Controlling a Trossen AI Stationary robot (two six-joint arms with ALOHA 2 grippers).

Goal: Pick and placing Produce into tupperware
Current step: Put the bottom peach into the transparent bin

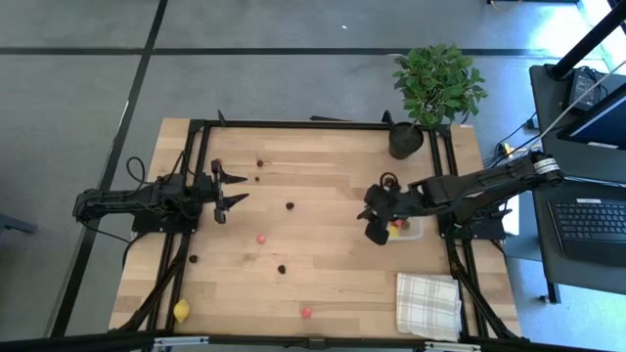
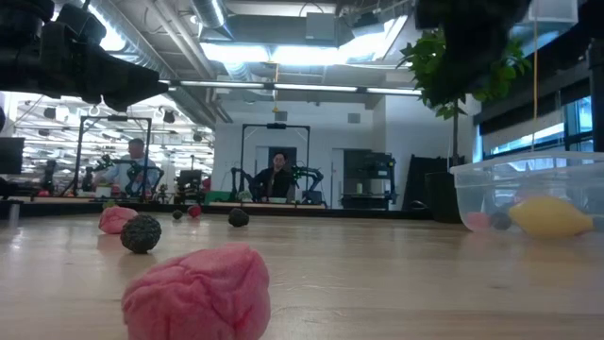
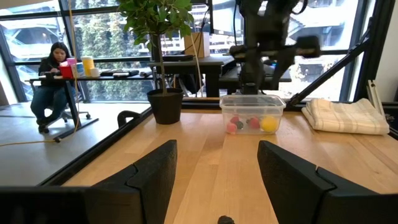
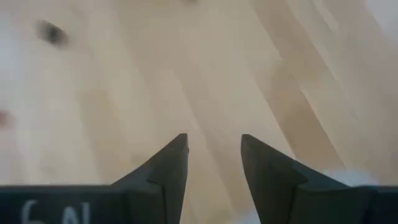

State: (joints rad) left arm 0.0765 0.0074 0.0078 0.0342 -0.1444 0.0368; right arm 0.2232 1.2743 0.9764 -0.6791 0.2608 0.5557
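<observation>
The clear tupperware [image 1: 409, 233] stands on the table at the right. It holds a yellow piece and some red and pink pieces, which show in the left wrist view [image 3: 252, 114] and the low view [image 2: 528, 194]. Loose produce lies on the wood: a pink piece [image 1: 261, 238], dark pieces [image 1: 290, 205] [image 1: 281, 268], a red piece [image 1: 306, 312] and a yellow piece [image 1: 181, 310]. My right gripper [image 1: 375, 231] hangs just left of the tub, open and empty over bare wood [image 4: 214, 140]. My left gripper [image 1: 240, 189] is open and empty at the table's left [image 3: 217, 155].
A black plant pot [image 1: 407, 139] stands at the far right corner. A white checked cloth [image 1: 427, 303] lies at the near right corner. Dark frame rails [image 1: 186, 235] run along the table's left and right sides. People sit in the room beyond [image 2: 276, 178].
</observation>
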